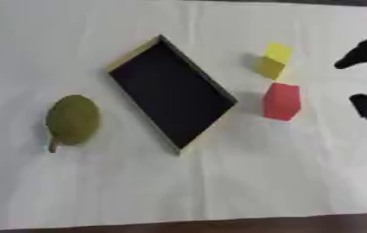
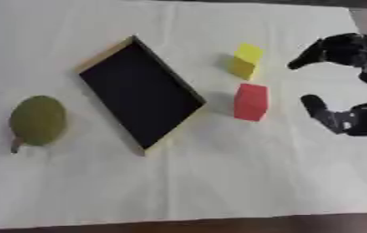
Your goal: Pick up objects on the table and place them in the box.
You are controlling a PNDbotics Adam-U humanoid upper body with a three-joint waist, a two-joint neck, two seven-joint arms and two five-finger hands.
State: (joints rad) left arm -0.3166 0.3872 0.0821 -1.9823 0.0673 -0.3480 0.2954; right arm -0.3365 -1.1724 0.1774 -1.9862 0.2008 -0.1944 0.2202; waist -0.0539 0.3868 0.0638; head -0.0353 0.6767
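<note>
1. Three loose objects on the table, none in the box: red block [image 2: 252,102], yellow block [image 2: 245,61], green pear-shaped fruit [image 2: 37,120].
2. Red block sits right of the box [image 2: 138,93], just beside its lower right corner, apart from it. Nothing touching it.
3. Yellow block is beyond the red one, near it with a small gap between. Sits tilted, lighter face up. Not touched either.
4. Green fruit lies left of the box, well apart from both blocks, stem end pointing toward the near edge.
5. Box: shallow rectangular tray, black inside, pale yellowish rim, turned diagonally on the table. Interior looks dark and bare.
6. Right hand [image 2: 354,86] comes in from the right edge, right of both blocks and level with them. Black, silver at the joints.
7. Fingers [image 2: 322,50] are spread wide from the thumb [image 2: 318,109]: fingers reach out on the far side toward the yellow block, thumb sticks out on the near side about level with the red block. Wide open gap between them.
8. Hand holds nothing and touches nothing. Clear table between its tips and both blocks.
9. Whether the hand is above the table or resting on it: cannot tell.
10. Table [image 1: 218,191] is covered in a pale cream sheet, dark edge showing along the near side.
</note>
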